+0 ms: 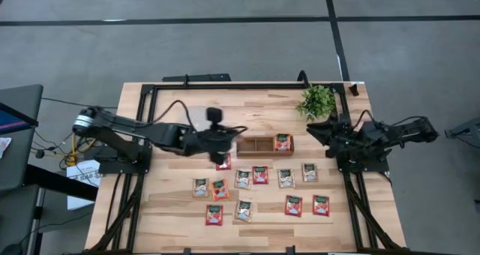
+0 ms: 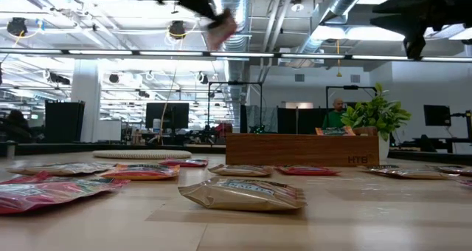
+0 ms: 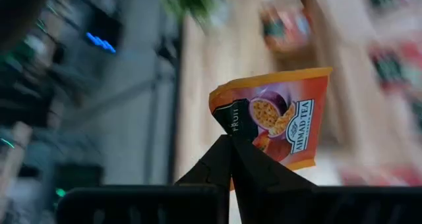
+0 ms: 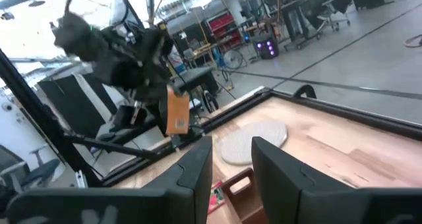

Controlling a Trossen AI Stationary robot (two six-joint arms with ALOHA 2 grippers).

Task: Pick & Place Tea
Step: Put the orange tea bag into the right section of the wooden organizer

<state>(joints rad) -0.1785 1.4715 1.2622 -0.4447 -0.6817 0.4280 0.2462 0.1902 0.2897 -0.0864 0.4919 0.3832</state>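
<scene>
My left gripper (image 1: 220, 154) hovers over the table's middle, just left of the brown wooden tray (image 1: 255, 145), and is shut on a red-orange tea sachet (image 3: 280, 118). In the low view that sachet (image 2: 221, 29) hangs high above the table. One red sachet (image 1: 283, 142) lies in the tray's right compartment. Several red and pale sachets (image 1: 259, 175) lie flat on the table's near half. My right gripper (image 4: 232, 163) is open and waits at the table's right edge (image 1: 335, 131), holding nothing. My left gripper pinches the red-orange sachet between its two fingertips (image 3: 232, 159), at the corner by its dark band (image 3: 231, 116). The fingers come from the left at a slant. The sachet is lifted clear of the table and hangs tilted below the fingers (image 2: 221, 29).
A small green potted plant (image 1: 316, 101) stands near the far right corner, beside the right arm. The round grey-white disc (image 4: 254, 141) lies left of the tray, under the left arm. A black frame (image 1: 225, 85) runs along the table's edges. People sit in the room beyond (image 2: 337, 111).
</scene>
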